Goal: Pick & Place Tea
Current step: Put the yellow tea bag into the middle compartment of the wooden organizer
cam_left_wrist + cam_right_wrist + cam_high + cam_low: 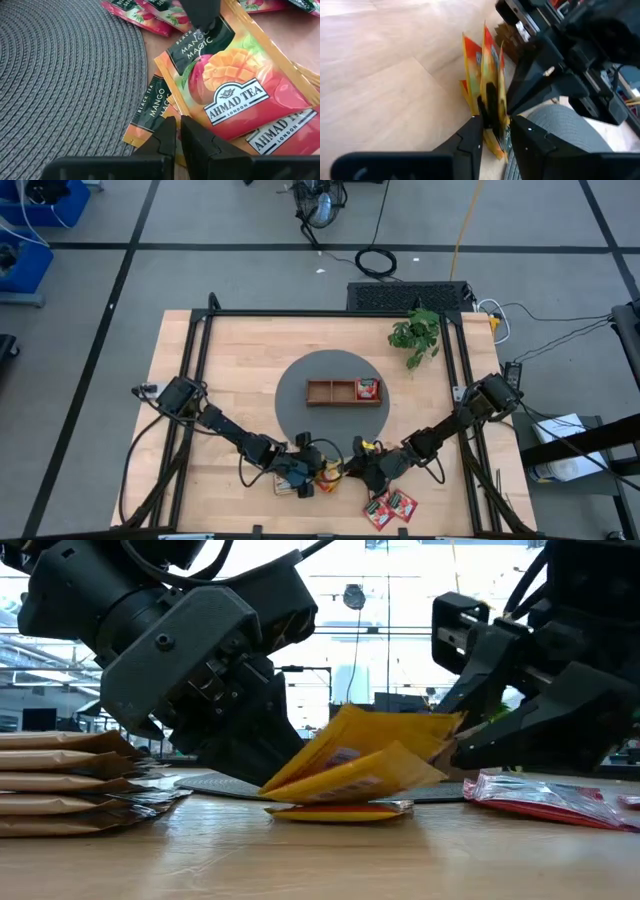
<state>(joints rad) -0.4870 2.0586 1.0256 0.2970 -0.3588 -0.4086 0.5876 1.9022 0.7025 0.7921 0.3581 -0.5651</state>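
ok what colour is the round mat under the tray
Dark grey, woven; the mat shows best in the left wrist view.

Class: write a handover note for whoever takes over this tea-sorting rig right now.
Left end effector: shut, at the edge of the orange sachets.
Right end effector: closing on those orange sachets, tilting them up.
Done: one red sachet lies in the tray, in its right-hand compartment in the high view.
Left: the orange sachets, the red sachets front right, the cream stack front left.

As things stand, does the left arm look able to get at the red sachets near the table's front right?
Probably not directly. The red sachets lie beyond the right gripper, which is closing on the orange sachets between them and the left gripper.
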